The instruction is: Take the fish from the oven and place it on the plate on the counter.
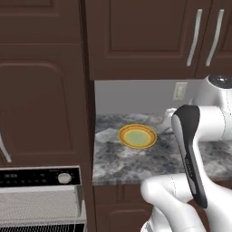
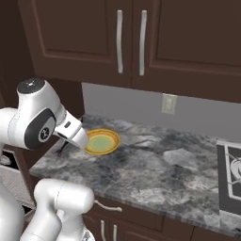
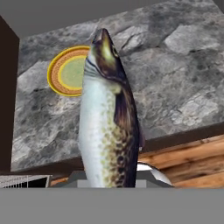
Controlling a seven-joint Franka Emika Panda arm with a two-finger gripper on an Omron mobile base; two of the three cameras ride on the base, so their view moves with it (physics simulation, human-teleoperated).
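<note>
In the hand view the fish [image 3: 107, 127], silver-bellied with a dark speckled back, stands up between the jaws of my gripper [image 3: 109, 180], which is shut on its tail end. Its head points toward the plate [image 3: 68, 72], a round plate with an orange rim and a yellow-green centre, lying on the grey speckled counter [image 3: 175, 87]. The same plate [image 1: 137, 136] [image 2: 101, 141] lies bare near the counter's left end. My hand [image 2: 70, 133] hangs at the counter's front edge, with the plate ahead of it and to its left. The oven [image 1: 41, 177] sits low at the left, its meshed door [image 1: 36, 204] below the control panel.
Dark brown wall cabinets [image 2: 136, 42] hang over the counter, and a tall cabinet column [image 1: 43, 90] stands above the oven. A wall outlet [image 2: 168, 103] is on the backsplash. A stove edge [image 2: 230, 174] borders the counter's right end. My own forearm [image 1: 190, 154] blocks part of the left base view.
</note>
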